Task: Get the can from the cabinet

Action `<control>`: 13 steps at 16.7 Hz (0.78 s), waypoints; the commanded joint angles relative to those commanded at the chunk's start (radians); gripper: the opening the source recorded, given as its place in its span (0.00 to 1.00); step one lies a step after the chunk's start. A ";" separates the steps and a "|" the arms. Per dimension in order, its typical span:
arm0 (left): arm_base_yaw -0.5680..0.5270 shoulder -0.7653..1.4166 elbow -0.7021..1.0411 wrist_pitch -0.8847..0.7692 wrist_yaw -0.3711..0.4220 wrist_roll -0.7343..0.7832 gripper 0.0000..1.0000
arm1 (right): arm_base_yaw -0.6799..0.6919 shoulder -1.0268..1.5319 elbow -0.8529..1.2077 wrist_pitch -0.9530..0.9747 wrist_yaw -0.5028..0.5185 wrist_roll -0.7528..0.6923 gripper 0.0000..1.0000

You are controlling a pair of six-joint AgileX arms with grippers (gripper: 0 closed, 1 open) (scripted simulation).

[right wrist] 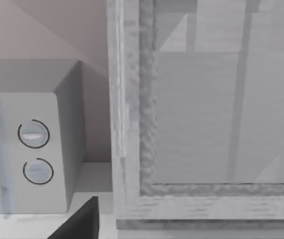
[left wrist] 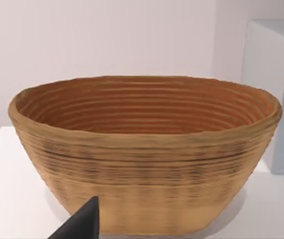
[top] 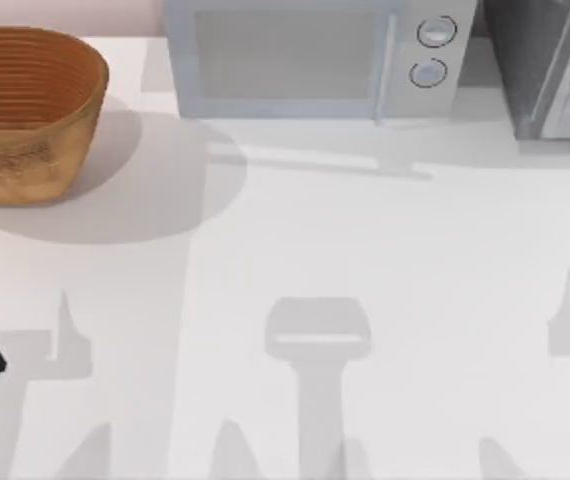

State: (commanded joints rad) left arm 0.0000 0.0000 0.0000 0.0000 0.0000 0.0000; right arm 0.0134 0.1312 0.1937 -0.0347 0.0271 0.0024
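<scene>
Right gripper (right wrist: 77, 224) faces closed cabinet (right wrist: 207, 124) beside microwave (right wrist: 27, 149); finger state can't tell.

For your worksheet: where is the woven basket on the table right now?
The woven basket stands at the table's far left corner in the top view, left of the microwave, apart from it.

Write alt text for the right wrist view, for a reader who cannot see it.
A grey cabinet with a closed, framed door stands directly ahead, on a white table. Beside it sits a white microwave with two round dials stacked one above the other. A dark tip of the right gripper shows at the frame's edge; no can is visible.
</scene>
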 joint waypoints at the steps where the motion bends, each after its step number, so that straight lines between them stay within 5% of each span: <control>1: 0.000 0.000 0.000 0.000 0.000 0.000 1.00 | 0.005 0.043 0.058 -0.013 0.007 0.001 1.00; 13: 0.000 0.000 0.000 0.000 0.000 0.000 1.00 | 0.109 0.765 0.988 -0.245 0.109 0.008 1.00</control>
State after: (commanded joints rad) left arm 0.0000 0.0000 0.0000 0.0000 0.0000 0.0000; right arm 0.1227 0.8965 1.1822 -0.2792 0.1360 0.0108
